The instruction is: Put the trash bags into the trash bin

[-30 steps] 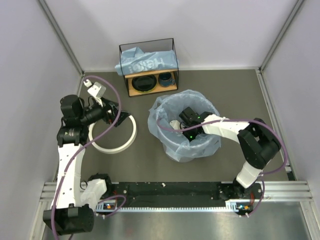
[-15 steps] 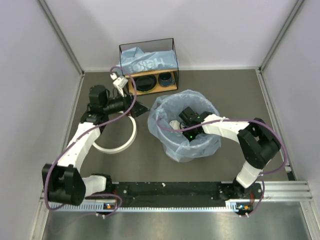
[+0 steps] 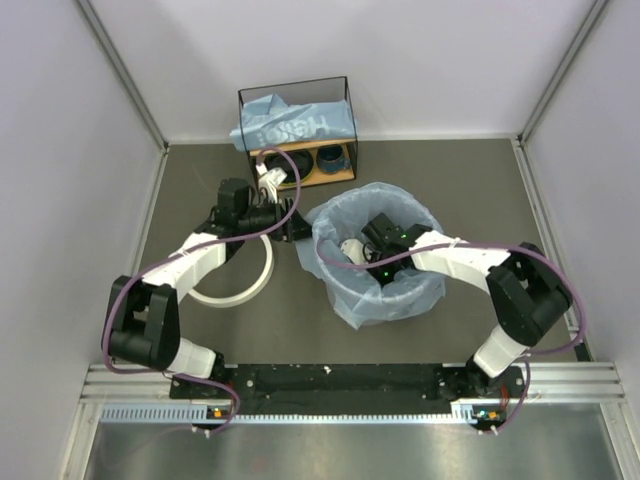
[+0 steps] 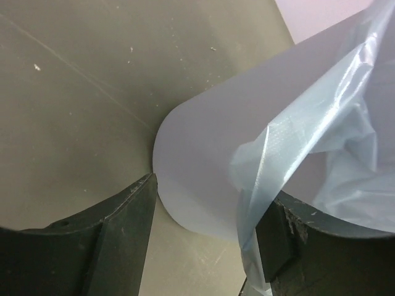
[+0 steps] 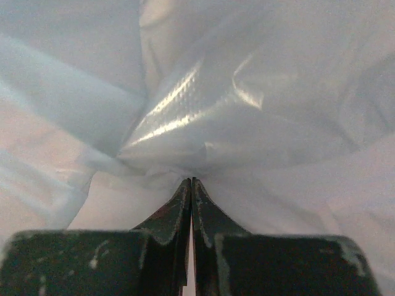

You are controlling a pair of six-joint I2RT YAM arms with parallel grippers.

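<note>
Lining the trash bin (image 4: 203, 142), a light-blue trash bag (image 3: 395, 290) puckers at the tips of the closed right end effector (image 5: 191, 182) inside, while the open left end effector (image 4: 210, 191) is at the overhanging film outside the bin's wall, a second bag (image 3: 290, 125) atop the shelf (image 3: 300, 148) beyond it.
</note>
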